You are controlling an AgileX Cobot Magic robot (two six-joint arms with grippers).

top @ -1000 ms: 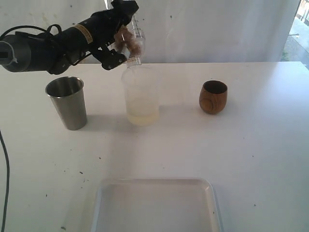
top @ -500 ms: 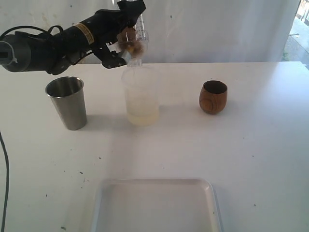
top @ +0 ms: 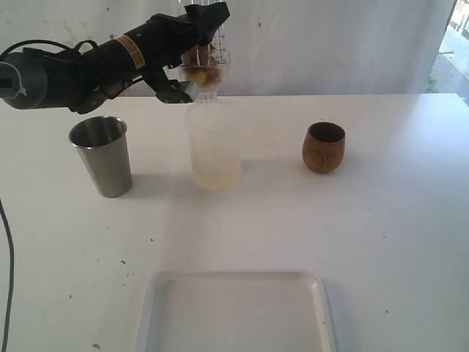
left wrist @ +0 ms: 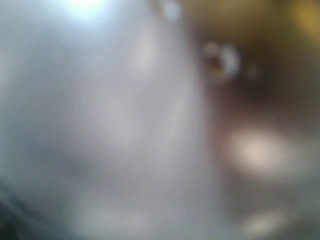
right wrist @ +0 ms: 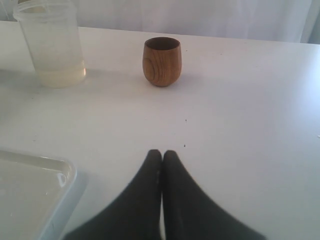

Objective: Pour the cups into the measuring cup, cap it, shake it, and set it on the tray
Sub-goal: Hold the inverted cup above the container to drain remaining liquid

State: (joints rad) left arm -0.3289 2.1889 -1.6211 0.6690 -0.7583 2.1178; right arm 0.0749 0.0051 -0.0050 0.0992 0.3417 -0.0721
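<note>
The left pincer (top: 198,55) pinches a tilted translucent cup (top: 218,51); something brown and yellow shows through it. Right below this pincer, the measuring cup (top: 214,143) stands on the desk (top: 388,220) with a little pale liquid inside. The steel tumbler (top: 102,155) stands lower, under the arm. The right pincer (right wrist: 161,160) is pressed together and empty. The wooden cup (right wrist: 161,61) stands ahead of it and the tray (right wrist: 70,175) is just beside it.

Our left arm (top: 73,70) stretches in from the left, raised well above the bench (top: 381,220). Its tool (top: 198,55) is clamped wide around a clear vessel (top: 220,59) with its neck tipped downward. Our right tool (right wrist: 161,157) hovers low over the bench, fingers (right wrist: 145,200) pressed together.
</note>
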